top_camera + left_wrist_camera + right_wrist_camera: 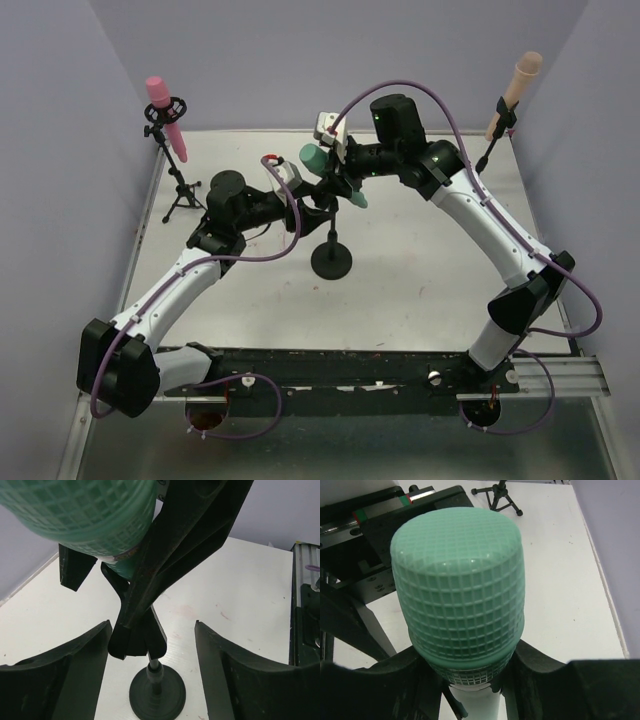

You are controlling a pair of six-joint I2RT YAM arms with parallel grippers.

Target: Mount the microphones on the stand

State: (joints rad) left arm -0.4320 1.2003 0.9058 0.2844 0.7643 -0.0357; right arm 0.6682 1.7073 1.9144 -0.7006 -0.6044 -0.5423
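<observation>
Fingers (380, 687) of the right gripper (472, 677) open around the teal microphone (457, 580), releasing its slim body just under the gridded head, one finger on each side. The top view shows this microphone tilted, head up and to the left and tail down to the right, over the middle of the table (420, 270). It is at the top of the middle stand (331, 262), the one with the round black base.

From the left wrist, the microphone's body runs down into the black clip (170, 555) at the head of that stand. Whether it is fully seated there I cannot tell, as the clip hides the joint.

The left gripper (152, 625) is spread wide and holds nothing. Its two fingers flank the lower end of the clip and the pole beneath it, with a clear gap on one side and a much narrower one on the other.

The pink microphone (165, 110) sits in a tripod stand (180, 185) at the far left corner. The peach microphone (517, 85) sits in another stand (490, 150) at the far right corner, head up and leaning right.
</observation>
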